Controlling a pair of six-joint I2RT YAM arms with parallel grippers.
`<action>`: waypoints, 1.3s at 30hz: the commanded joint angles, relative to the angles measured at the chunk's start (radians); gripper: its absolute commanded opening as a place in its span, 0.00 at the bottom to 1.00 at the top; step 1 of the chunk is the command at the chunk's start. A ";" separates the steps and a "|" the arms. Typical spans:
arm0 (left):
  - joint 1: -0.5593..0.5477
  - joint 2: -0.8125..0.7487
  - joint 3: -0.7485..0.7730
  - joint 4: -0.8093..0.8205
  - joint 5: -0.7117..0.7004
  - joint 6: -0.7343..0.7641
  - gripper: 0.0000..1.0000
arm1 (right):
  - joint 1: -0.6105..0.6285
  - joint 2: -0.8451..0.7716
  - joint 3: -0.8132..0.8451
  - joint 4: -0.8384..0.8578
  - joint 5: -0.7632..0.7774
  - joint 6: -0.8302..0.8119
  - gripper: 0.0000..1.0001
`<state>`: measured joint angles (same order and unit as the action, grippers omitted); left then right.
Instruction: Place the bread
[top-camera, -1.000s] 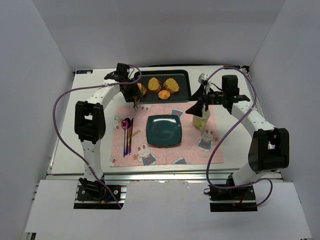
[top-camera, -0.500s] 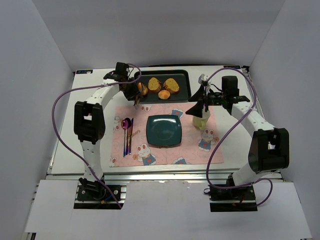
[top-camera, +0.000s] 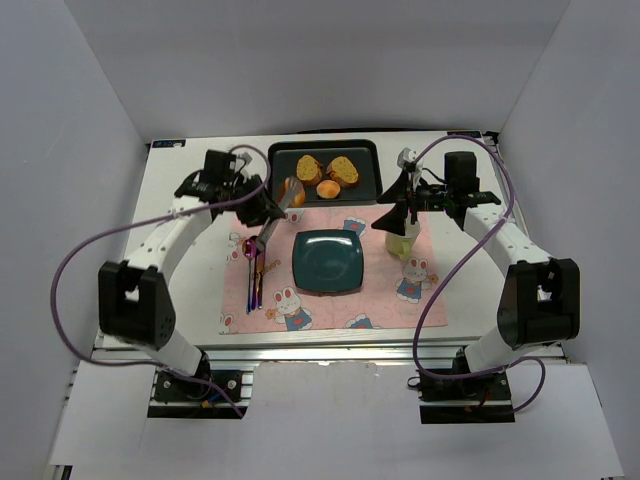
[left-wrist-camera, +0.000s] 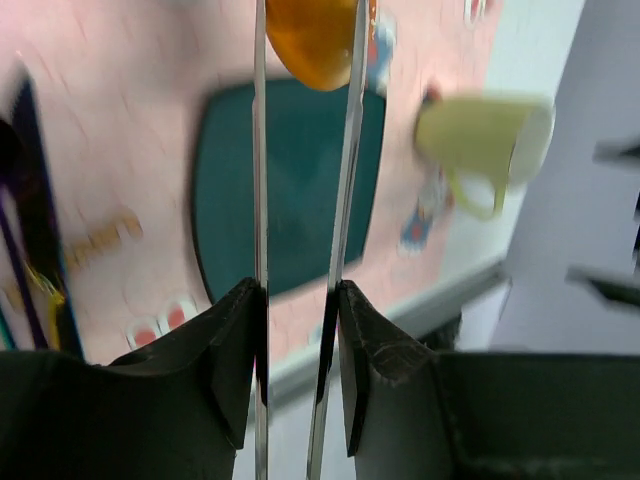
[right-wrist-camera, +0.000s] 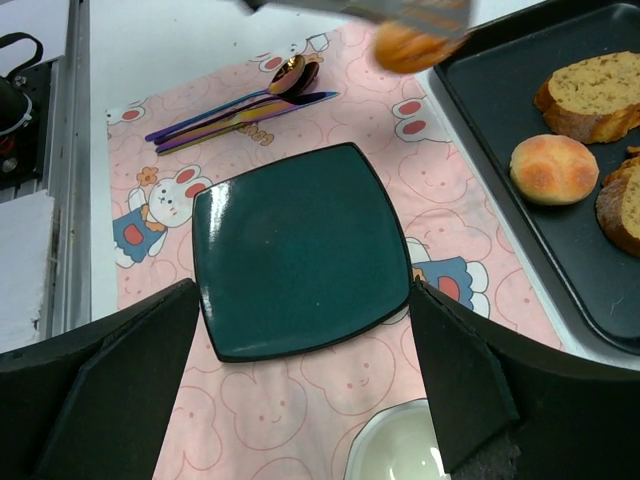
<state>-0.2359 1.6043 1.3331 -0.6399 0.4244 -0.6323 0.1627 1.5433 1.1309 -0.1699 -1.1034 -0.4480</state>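
My left gripper (top-camera: 260, 207) is shut on metal tongs (top-camera: 276, 213), and the tongs pinch the bread (top-camera: 293, 189), a small golden-orange bun. The bun hangs in the air at the tray's front left corner, behind and to the left of the teal plate (top-camera: 328, 261). In the left wrist view the tong blades (left-wrist-camera: 258, 150) run up between my fingers (left-wrist-camera: 232, 340) to the bun (left-wrist-camera: 315, 38), with the plate (left-wrist-camera: 290, 190) below it. The right wrist view shows the bun (right-wrist-camera: 405, 47) under the tongs (right-wrist-camera: 400, 12), beyond the plate (right-wrist-camera: 300, 250). My right gripper (top-camera: 398, 207) is open and empty above the cup.
A black tray (top-camera: 371, 168) at the back holds two toasted slices (top-camera: 309, 167) and another round bun (top-camera: 327, 189). A pale cup (top-camera: 403, 241) stands right of the plate on the pink rabbit mat (top-camera: 300, 310). Cutlery (top-camera: 255, 265) lies on the mat's left side.
My left arm has swung out to the left and pulled back from the tray. The tongs have carried the bun out of the tray toward the mat. The right arm has not moved.
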 joint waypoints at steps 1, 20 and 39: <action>-0.035 -0.141 -0.162 0.048 0.158 -0.032 0.04 | -0.008 -0.035 0.012 -0.028 -0.021 -0.017 0.89; -0.226 -0.167 -0.301 0.062 0.100 -0.004 0.51 | -0.008 -0.048 0.013 -0.059 -0.013 -0.020 0.89; -0.226 -0.133 -0.177 -0.047 0.030 0.052 0.63 | -0.006 -0.041 0.020 -0.057 -0.018 -0.015 0.89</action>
<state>-0.4603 1.4975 1.0958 -0.6659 0.4927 -0.5999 0.1627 1.5223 1.1313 -0.2256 -1.1027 -0.4557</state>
